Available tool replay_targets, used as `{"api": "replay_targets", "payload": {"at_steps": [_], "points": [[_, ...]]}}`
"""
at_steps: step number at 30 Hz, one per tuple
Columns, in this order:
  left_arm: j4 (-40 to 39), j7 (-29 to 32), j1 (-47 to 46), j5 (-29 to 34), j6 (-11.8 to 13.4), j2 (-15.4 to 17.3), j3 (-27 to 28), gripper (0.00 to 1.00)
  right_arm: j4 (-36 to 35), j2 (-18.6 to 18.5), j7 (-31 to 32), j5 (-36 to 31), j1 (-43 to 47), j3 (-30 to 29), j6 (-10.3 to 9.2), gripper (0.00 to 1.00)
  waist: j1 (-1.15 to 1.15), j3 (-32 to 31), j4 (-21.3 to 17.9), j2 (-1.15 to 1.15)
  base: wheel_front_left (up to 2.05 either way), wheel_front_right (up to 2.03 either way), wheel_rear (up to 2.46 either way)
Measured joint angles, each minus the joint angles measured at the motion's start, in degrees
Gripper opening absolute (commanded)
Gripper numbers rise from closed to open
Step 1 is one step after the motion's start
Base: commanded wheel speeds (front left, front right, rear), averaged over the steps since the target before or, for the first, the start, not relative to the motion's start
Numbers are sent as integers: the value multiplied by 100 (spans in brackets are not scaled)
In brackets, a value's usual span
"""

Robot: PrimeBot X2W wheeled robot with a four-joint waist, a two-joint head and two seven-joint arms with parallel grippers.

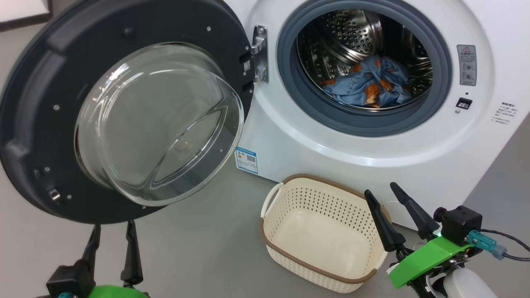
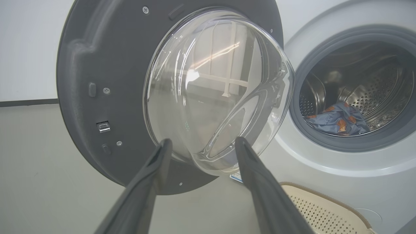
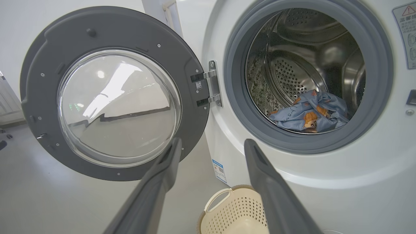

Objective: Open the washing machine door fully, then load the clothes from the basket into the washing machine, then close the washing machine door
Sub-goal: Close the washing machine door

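Note:
The washing machine [image 1: 372,153] stands ahead with its door [image 1: 124,111] swung wide open to the left on its metal hinge [image 1: 260,54]. Light-blue clothes [image 1: 370,82] with orange figures lie in the steel drum, also seen as clothes [image 3: 310,112] and clothes [image 2: 338,118]. The cream basket [image 1: 323,234] sits on the floor below the opening with nothing in it. My left gripper [image 1: 112,229] is open just below the door's lower edge, holding nothing. My right gripper [image 1: 381,192] is open above the basket's right rim, fingers bare.
Grey floor [image 1: 198,248] spreads between the door and the basket. A blue label [image 1: 246,160] marks the machine's lower front corner. The door latch [image 1: 464,103] and a warning sticker [image 1: 466,64] sit right of the opening. A white wall [image 2: 29,48] lies behind the door.

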Motion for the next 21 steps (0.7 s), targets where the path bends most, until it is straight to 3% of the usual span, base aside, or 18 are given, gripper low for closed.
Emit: {"api": "replay_targets", "payload": {"at_steps": [21], "points": [[-35,0,18,-19,44,0,0,100,-20,-37,0,-24,0,-16,0,100,0,35,-90,0,0,0,0]]}}
